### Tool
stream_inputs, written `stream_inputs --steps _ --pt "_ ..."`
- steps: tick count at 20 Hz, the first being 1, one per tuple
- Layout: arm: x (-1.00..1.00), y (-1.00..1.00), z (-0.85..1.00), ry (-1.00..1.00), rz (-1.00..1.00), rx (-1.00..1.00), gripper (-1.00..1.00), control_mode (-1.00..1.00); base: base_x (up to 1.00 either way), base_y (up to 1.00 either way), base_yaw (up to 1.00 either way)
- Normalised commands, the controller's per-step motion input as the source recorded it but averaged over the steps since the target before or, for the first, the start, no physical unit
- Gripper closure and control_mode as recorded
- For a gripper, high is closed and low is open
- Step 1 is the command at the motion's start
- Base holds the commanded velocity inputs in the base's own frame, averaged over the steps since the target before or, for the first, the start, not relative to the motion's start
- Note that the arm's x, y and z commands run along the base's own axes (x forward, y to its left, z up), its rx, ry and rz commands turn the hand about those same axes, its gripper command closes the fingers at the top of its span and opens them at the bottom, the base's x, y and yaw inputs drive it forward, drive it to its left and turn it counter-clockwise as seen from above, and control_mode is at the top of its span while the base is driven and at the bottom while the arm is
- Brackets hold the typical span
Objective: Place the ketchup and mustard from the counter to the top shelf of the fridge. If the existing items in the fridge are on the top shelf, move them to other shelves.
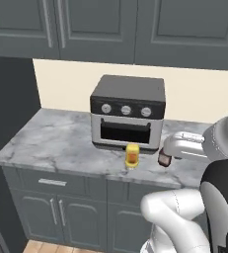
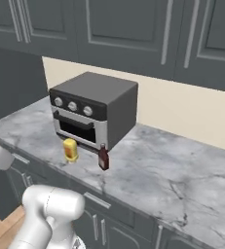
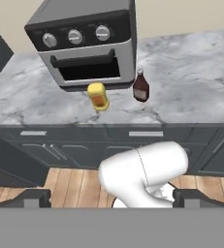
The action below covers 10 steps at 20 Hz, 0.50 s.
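The ketchup (image 1: pixel 164 158) (image 2: pixel 103 158) (image 3: pixel 140 86), a small dark brown-red bottle, stands upright on the marbled counter (image 1: pixel 56 143) (image 2: pixel 172 170) (image 3: pixel 191 82) near its front edge. Just left of it stands the squat yellow mustard (image 1: pixel 131 155) (image 2: pixel 70 150) (image 3: pixel 98 96). Both are in front of the toaster oven. My gripper (image 3: pixel 113 198) is open with nothing between its fingers. It hangs well back from the counter, over the wooden floor, facing the two bottles. The fridge's top shelf and the existing items are out of view.
A black-and-silver toaster oven (image 1: pixel 128 111) (image 2: pixel 92 109) (image 3: pixel 84 43) stands directly behind the bottles. Dark grey wall cabinets (image 1: pixel 110 24) hang above, with drawers and doors (image 3: pixel 147 140) below the worktop. A tall dark panel (image 1: pixel 7 99) borders the counter's left end.
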Motion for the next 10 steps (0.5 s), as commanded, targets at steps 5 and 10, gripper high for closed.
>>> stream_inputs --steps 5,10 --pt "0.00 0.00 0.00 0.00 0.00 0.00 -1.00 1.00 0.05 -0.09 -0.16" --pt "0.00 0.00 0.00 0.00 0.00 0.00 -1.00 1.00 -0.02 -0.10 -0.13"
